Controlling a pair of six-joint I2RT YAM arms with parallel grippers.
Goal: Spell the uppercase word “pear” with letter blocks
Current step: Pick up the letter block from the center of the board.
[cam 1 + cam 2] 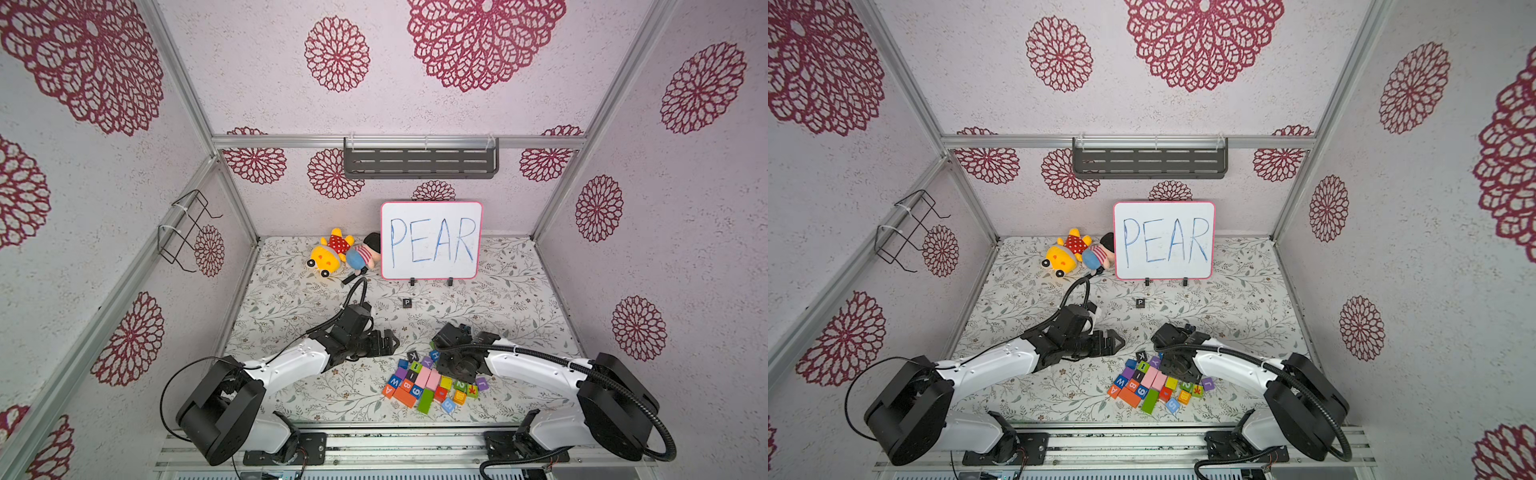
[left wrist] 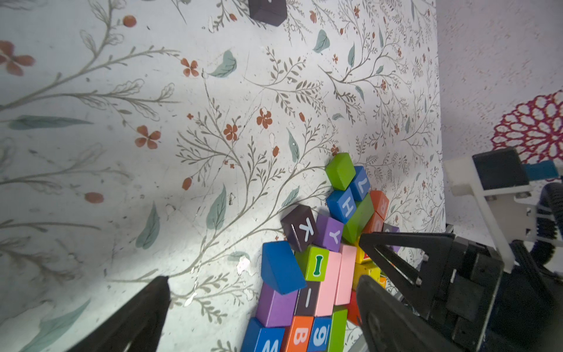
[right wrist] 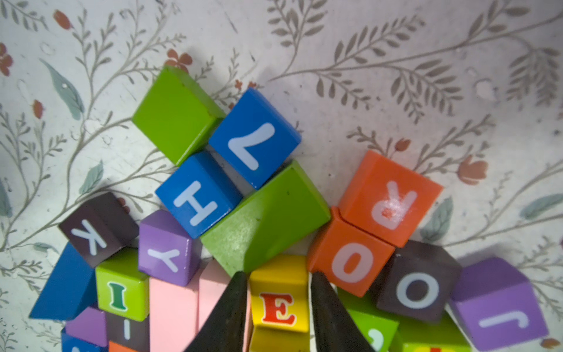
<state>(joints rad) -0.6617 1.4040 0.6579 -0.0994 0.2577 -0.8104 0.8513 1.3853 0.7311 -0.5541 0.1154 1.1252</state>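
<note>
Since the small yellow wooden cube with the red E lies squarely between the right gripper's jaws — not yet clamped, inside the block heap — a straight lift suits; the left gripper hangs open nearby.

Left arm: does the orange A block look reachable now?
Probably yes. The orange A block sits at the outer corner of the pile, bare table on two sides, and the left tool hangs open nearby. The right tool stands open around the yellow E block.

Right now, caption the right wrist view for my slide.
Right pincer stands open around the yellow E block; orange R block waits nearby.
</note>
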